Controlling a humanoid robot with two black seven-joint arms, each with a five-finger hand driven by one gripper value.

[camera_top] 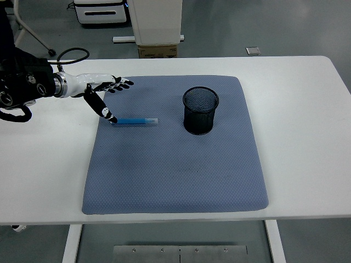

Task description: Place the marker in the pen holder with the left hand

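Observation:
A blue marker (134, 121) with a clear cap lies flat on the grey-blue mat (175, 164), left of a black mesh pen holder (201, 110) that stands upright. My left hand (107, 94) reaches in from the left, fingers spread and holding nothing. Its thumb tip (109, 117) points down next to the marker's left end; whether it touches is unclear. The other fingers (122, 84) stretch out above the mat's upper left corner. The right arm does not show.
The mat lies on a white table (307, 120). A black cable (71, 53) loops behind my left forearm. Beyond the table's far edge stand a white cabinet base (156, 24) and a cardboard box (157, 51).

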